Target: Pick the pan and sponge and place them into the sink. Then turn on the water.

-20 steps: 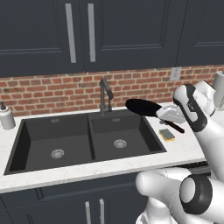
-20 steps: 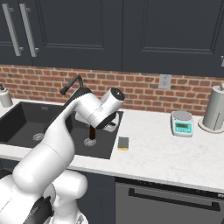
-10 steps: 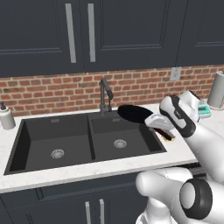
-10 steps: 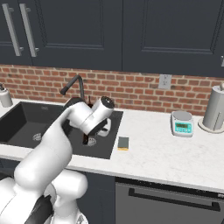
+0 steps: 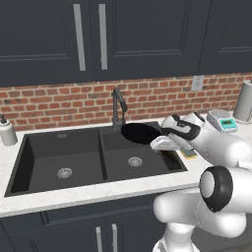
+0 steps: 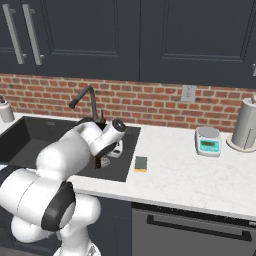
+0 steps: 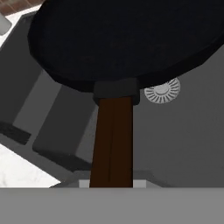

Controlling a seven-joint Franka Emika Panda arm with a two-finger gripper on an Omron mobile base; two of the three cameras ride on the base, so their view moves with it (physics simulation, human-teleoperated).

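Note:
The black pan hangs level over the right basin of the dark double sink, just in front of the faucet. My gripper is shut on its brown handle. In the hand view the pan covers the top, with the basin's steel drain showing below its rim. The yellow sponge with its green layer lies on the white counter just right of the sink, also seen as the sponge beside my arm. My gripper sits low over the sink's right edge.
A dark faucet rises behind the divider between the basins. A soap dispenser stands at the far left. A small scale and a paper towel roll stand on the counter to the right, below the brick wall.
My arm has swung left and down with the pan, from above the counter and sponge to over the right basin. The sponge has not moved.

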